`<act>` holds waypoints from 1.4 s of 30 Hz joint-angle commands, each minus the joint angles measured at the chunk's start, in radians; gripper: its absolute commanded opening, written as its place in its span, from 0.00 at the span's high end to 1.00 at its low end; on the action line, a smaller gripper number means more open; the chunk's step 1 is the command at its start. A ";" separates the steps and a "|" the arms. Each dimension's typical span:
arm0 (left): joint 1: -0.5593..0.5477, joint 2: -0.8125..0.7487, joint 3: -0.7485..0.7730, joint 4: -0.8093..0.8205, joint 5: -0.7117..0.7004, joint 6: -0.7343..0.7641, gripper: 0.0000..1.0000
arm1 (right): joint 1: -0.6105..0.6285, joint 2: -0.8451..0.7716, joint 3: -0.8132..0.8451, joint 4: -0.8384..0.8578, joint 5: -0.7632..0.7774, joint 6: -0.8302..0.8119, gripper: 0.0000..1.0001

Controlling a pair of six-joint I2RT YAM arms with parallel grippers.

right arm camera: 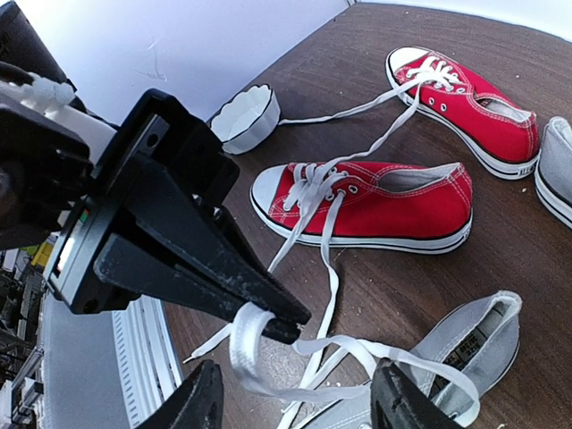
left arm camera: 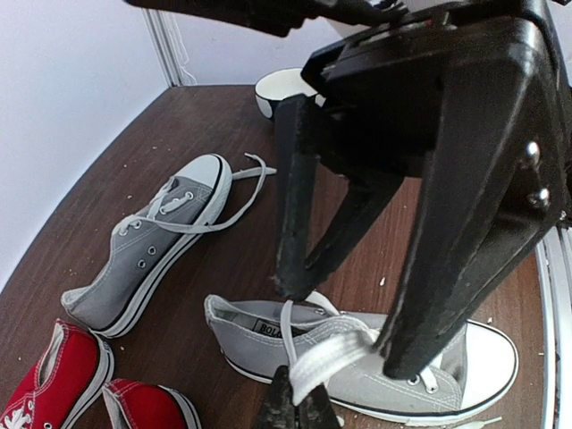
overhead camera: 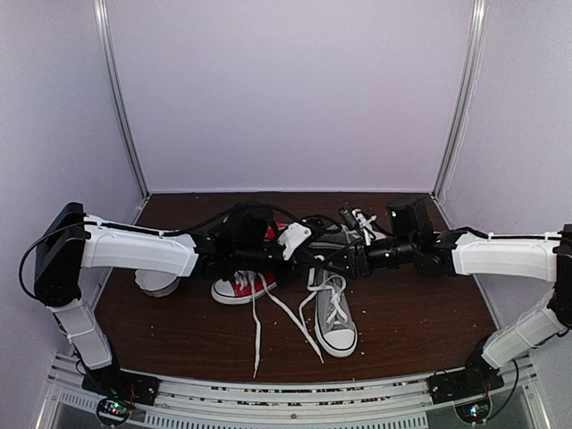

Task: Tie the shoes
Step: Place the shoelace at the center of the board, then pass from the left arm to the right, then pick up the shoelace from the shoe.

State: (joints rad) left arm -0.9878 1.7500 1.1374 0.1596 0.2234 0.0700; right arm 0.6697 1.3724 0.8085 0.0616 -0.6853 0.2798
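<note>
While the left gripper point(left arm camera: 298, 404) pinches the white lace point(right arm camera: 357, 349) of the grey canvas sneaker point(left arm camera: 259, 344), the released right gripper point(right arm camera: 304, 402) should clasp its loop squarely.

White-shelled arms point(overhead camera: 134, 248), black joints point(overhead camera: 61, 259); looping black cables point(overhead camera: 21, 264); black tapered end effector fingers point(left arm camera: 465, 223), silver screws point(left arm camera: 534, 152).

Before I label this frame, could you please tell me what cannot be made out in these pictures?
1. Right wrist view: the bottom edge cuts off the near grey shoe, below the open right gripper.
2. Left wrist view: that gripper hides much of the shoe's lacing; the left gripper, shut on the lace, is cropped.
3. Top view: the left arm covers most of the far red sneaker and half the bowl.
</note>
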 commanded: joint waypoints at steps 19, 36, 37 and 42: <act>0.044 0.213 0.303 -0.343 0.062 -0.034 0.74 | -0.053 -0.018 -0.005 -0.003 0.182 -0.021 1.00; 0.049 0.379 0.457 -0.415 0.057 -0.091 0.68 | -0.053 -0.037 0.072 -0.167 0.326 -0.079 1.00; 0.048 0.383 0.457 -0.420 0.059 -0.089 0.68 | -0.053 -0.033 0.084 -0.176 0.327 -0.079 1.00; 0.049 0.392 0.448 -0.442 0.013 -0.086 0.68 | -0.053 -0.035 0.109 -0.198 0.336 -0.077 1.00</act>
State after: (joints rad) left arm -0.9459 2.1227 1.5669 -0.2653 0.2672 -0.0097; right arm 0.6193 1.3556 0.8825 -0.1196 -0.3805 0.2111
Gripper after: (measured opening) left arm 0.324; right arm 0.008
